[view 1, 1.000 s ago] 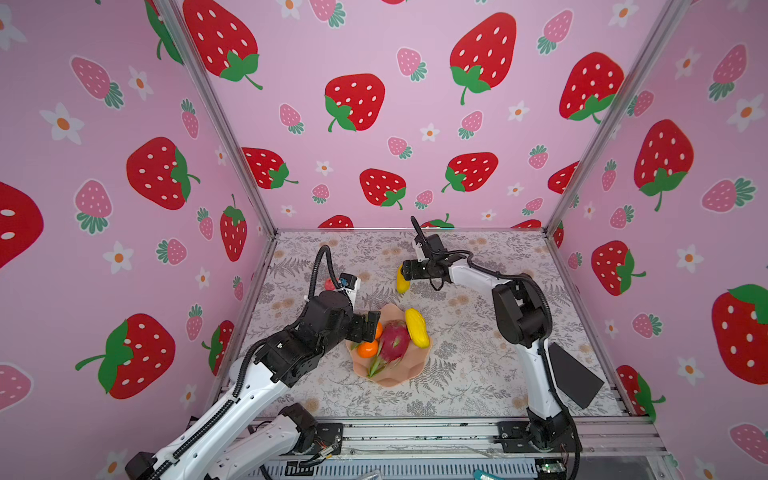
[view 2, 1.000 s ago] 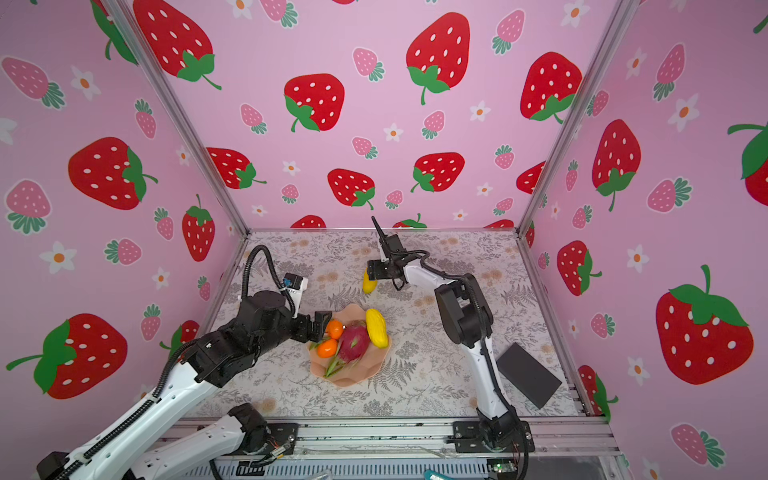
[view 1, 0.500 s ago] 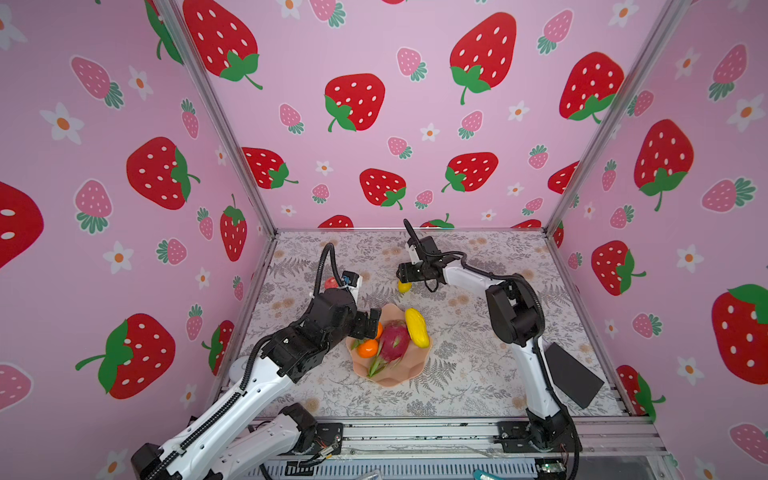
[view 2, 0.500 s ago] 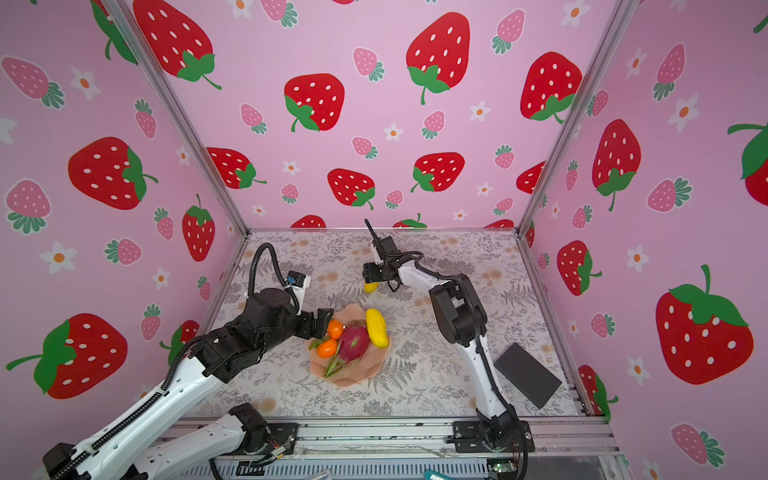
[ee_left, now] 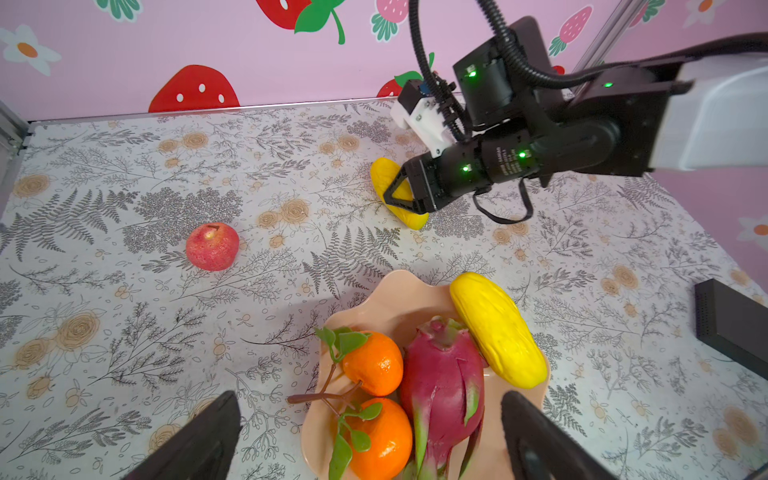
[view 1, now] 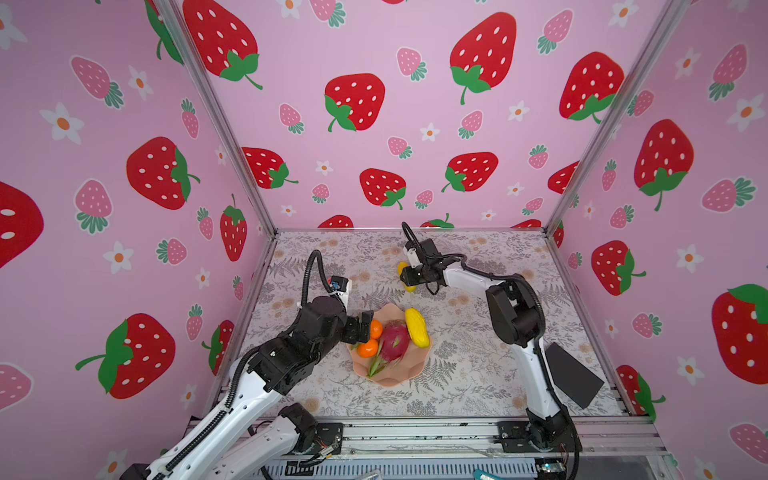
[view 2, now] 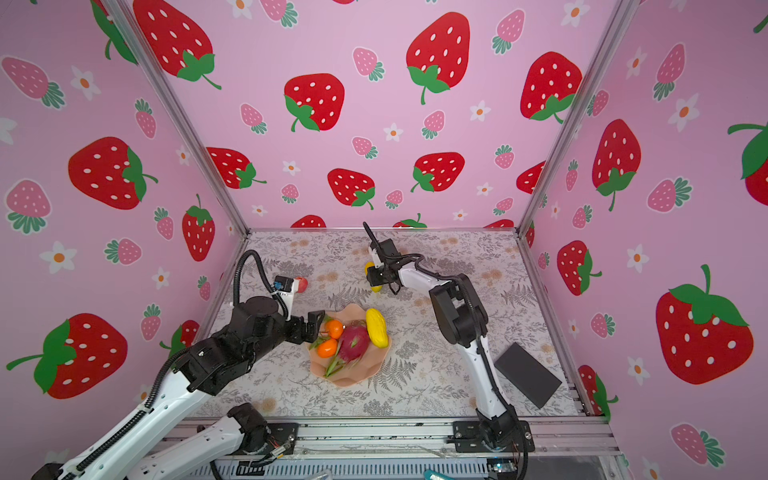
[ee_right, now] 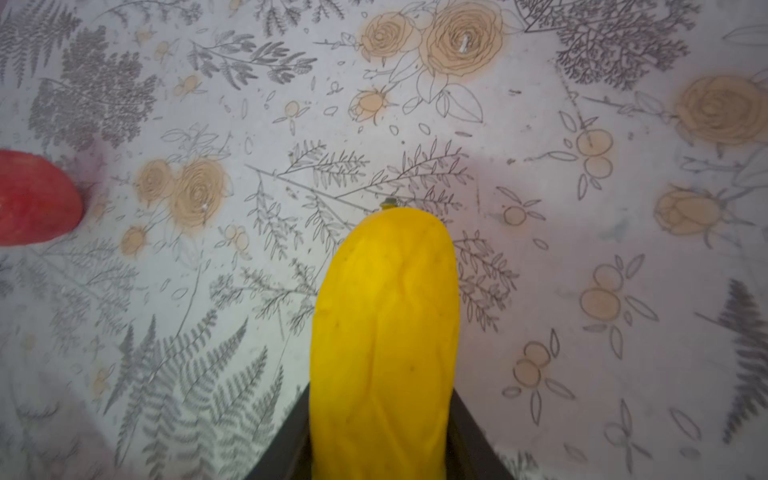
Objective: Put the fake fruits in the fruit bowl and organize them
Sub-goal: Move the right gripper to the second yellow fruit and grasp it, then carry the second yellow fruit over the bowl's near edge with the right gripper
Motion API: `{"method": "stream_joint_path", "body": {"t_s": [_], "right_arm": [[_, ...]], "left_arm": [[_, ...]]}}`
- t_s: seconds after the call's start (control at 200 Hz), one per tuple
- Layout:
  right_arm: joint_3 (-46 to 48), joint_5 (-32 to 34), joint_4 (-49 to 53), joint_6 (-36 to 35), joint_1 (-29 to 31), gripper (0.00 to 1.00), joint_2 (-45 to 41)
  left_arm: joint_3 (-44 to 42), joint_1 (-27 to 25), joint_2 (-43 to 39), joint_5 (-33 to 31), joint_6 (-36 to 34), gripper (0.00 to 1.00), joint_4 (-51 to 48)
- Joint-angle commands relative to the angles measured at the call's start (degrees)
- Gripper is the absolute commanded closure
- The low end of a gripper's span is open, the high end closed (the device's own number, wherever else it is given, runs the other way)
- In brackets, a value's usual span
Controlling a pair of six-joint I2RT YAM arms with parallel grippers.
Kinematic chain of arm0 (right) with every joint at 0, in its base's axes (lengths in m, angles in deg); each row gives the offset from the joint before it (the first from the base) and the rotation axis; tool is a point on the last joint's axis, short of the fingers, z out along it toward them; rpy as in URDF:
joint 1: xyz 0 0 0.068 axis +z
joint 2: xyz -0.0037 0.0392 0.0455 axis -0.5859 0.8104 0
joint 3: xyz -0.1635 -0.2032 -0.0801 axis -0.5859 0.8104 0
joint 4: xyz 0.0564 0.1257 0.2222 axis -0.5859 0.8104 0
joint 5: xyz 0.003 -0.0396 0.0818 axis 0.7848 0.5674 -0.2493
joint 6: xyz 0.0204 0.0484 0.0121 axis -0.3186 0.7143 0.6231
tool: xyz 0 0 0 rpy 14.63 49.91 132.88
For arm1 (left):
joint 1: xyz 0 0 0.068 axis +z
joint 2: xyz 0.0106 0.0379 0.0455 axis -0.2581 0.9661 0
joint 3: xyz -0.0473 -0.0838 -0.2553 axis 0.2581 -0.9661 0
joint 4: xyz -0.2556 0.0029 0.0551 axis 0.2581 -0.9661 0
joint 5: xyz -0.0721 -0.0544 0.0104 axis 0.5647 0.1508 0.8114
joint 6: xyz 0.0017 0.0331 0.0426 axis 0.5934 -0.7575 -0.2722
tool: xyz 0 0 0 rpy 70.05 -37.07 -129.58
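Observation:
The peach fruit bowl (view 1: pixel 400 376) (view 2: pixel 358 372) (ee_left: pixel 399 286) holds a magenta dragon fruit (view 1: pixel 394 340) (view 2: pixel 354 341) (ee_left: pixel 442 382), one yellow oblong fruit (view 1: pixel 417 327) (view 2: pixel 376 327) (ee_left: pixel 496 328) and two oranges on a leafy twig (view 1: pixel 368 348) (view 2: pixel 327 348) (ee_left: pixel 374 363). My right gripper (view 1: pixel 409 276) (view 2: pixel 373 276) (ee_left: pixel 395 195) (ee_right: pixel 380 415) is shut on the second yellow fruit (ee_left: pixel 384 174) (ee_right: pixel 384 332), low at the table's back. A red-pink round fruit (view 2: pixel 301 284) (ee_left: pixel 212 246) (ee_right: pixel 33 199) lies left of it. My left gripper (view 1: pixel 365 325) (view 2: pixel 313 326) (ee_left: pixel 370 399) hovers open at the bowl's left rim.
A flat black block (view 1: pixel 573 374) (view 2: pixel 528 374) (ee_left: pixel 731 320) lies at the front right of the floral table. Pink strawberry walls enclose three sides, and a metal rail (view 1: pixel 415 432) runs along the front edge.
My right gripper's jaws have closed onto the yellow fruit at the back of the table. The left arm has hardly moved and stays open.

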State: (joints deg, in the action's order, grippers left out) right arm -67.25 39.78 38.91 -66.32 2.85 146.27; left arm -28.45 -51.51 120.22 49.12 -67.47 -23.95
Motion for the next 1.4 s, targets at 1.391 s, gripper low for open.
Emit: {"method": "stream_joint_path", "body": {"t_s": [1.391], "right_arm": [[50.05, -9.57, -12.31, -76.53, 27.92, 0.58, -43.31]], "left_arm": [[10.60, 6.50, -1.34, 25.34, 6.55, 0.01, -28.97]]}}
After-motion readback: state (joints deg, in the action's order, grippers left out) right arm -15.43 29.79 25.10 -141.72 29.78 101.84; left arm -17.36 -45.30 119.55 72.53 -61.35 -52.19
